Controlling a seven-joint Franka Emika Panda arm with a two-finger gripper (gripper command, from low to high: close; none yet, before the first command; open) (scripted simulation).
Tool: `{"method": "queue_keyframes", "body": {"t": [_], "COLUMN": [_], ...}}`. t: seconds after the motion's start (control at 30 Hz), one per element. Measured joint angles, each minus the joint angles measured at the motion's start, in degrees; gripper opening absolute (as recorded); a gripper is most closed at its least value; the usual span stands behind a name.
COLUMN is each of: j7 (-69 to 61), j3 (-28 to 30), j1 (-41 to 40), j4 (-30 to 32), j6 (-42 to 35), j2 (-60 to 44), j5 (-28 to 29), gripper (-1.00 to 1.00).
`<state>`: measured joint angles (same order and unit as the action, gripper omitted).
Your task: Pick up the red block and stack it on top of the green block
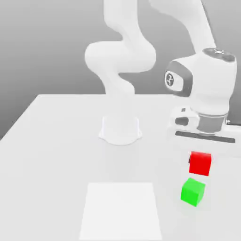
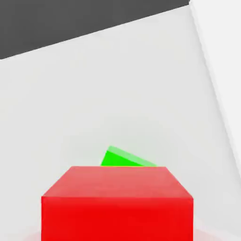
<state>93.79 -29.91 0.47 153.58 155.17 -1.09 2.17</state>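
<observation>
One small cube, bright red, plain matte faces (image 1: 200, 164), held: my white-bodied two-finger pincer (image 1: 190, 160) is closed on it, and it hangs beneath my hand, clear of the tabletop. Reason for the hold, as I judge it: a raised block can be carried over its partner and set down from above, and a grip on the sides would leave the underside free to land.

One small cube, bright green, plain matte faces (image 1: 192, 192), resting on the smooth pale table (image 1: 52, 155), below the red one in the exterior view. Purpose, as I judge it: base of the stack. It sits turned relative to the red, so I may want to match angles before lowering; an off-centre release could tip the upper block.

One flat white square panel (image 1: 121, 211), apart from the green cube, towards the exterior view's left; use unknown to me.

Count: red cubes, one; green cubes, one; white panels, one; pincers, one; tables, one.
</observation>
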Motion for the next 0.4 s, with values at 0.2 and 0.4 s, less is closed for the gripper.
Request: {"method": "queue_keyframes", "body": {"t": [0.2, 0.4], "j7": [5.42, 9.26], "j3": [2.31, 5.05], "j1": [0.91, 2.66], "j4": [-0.18, -0.10], "j6": [4.47, 7.52], "j2": [-5.58, -9.45], "j5": [7.49, 12.88], "gripper": [-1.00, 1.00]}}
